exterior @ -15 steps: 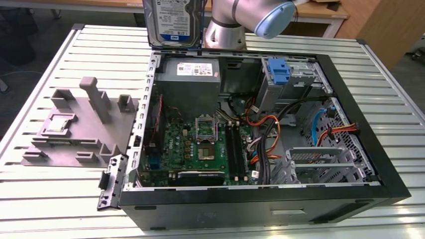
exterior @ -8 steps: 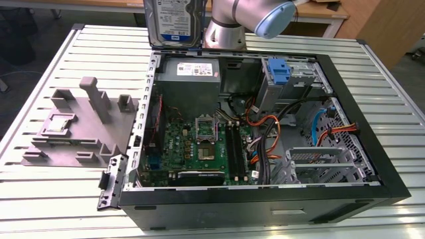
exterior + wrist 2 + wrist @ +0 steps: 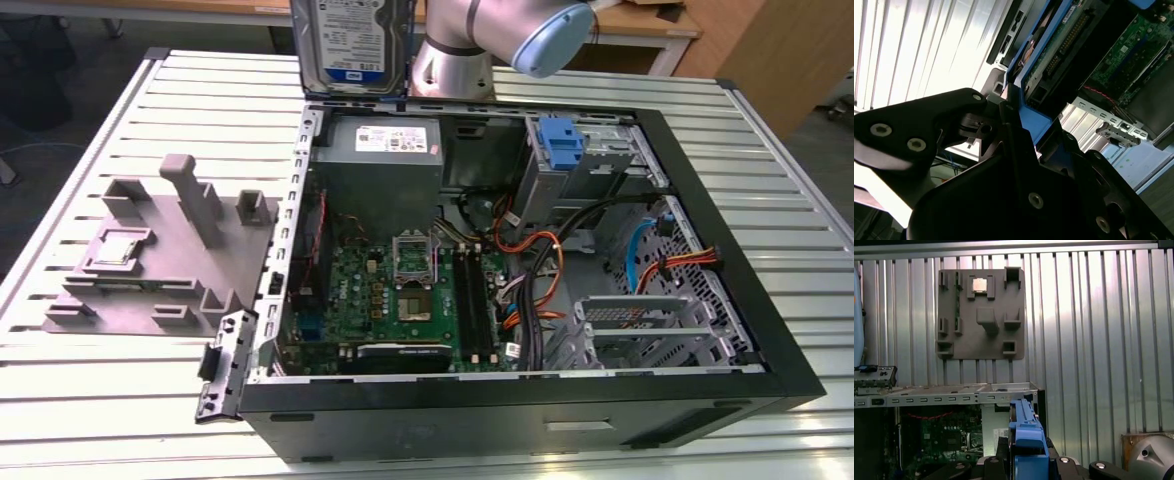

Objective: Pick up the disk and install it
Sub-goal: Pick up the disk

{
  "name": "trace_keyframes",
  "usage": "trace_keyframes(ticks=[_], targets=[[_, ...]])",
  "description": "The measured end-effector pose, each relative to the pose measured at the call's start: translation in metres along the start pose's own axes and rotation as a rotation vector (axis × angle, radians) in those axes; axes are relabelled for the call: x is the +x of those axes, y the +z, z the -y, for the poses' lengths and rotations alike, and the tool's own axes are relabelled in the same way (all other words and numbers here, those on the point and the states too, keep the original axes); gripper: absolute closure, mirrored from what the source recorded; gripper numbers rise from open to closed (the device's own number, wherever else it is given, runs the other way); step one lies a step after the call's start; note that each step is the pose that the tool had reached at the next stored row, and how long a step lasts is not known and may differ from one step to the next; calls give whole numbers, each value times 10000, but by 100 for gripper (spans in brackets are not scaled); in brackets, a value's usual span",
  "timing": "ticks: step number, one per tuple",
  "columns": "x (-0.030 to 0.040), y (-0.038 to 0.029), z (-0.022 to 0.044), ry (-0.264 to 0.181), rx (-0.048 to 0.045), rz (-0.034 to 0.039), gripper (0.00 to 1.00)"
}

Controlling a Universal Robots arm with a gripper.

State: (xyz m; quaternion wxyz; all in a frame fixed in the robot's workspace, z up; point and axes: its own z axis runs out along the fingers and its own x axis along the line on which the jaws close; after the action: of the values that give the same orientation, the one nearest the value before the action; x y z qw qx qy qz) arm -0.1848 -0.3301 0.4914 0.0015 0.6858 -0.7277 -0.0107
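Note:
The disk (image 3: pixel 350 45) hangs upright above the back left corner of the open computer case (image 3: pixel 534 400), its white-and-blue label facing the exterior view. In both wrist views the disk's blue bracket (image 3: pixel 1026 107) (image 3: pixel 1027 432) runs edge-on between black fingers (image 3: pixel 949 117). My gripper (image 3: pixel 1009 117) (image 3: pixel 1026 462) is shut on that bracket. The disk's green circuit board (image 3: pixel 1054 47) shows in the second wrist view, with the case's motherboard (image 3: pixel 1126 60) beyond it.
A grey moulded fixture block (image 3: pixel 160 255) (image 3: pixel 981 315) lies on the slatted metal table (image 3: pixel 120 400) to the case's left. Inside the case are a power supply (image 3: pixel 380 140), a blue clip (image 3: pixel 563 140) in the rear bay, orange cables (image 3: pixel 541 270) and a metal drive cage (image 3: pixel 641 325).

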Motion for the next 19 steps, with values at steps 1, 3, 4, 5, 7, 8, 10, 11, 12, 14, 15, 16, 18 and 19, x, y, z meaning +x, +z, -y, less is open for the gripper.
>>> trace_keyframes(ticks=[1,3,4,5,7,8,10,11,12,14,15,16,18,19], targets=[[0,0,2,0,0,0,64],[0,0,6,0,0,0,64],[-1,0,8,0,-1,0,64],[-1,-1,10,0,-1,-1,64],[-1,0,14,0,0,0,64],[-1,0,17,0,0,0,64],[-1,-1,21,0,0,0,64],[-1,-1,23,0,0,0,64],[-1,-1,25,0,0,0,64],[-2,-1,29,0,0,0,64],[-2,-1,31,0,0,0,64],[-2,-1,33,0,0,0,64],[-2,-1,37,0,0,0,64],[-2,-1,39,0,-1,0,64]])
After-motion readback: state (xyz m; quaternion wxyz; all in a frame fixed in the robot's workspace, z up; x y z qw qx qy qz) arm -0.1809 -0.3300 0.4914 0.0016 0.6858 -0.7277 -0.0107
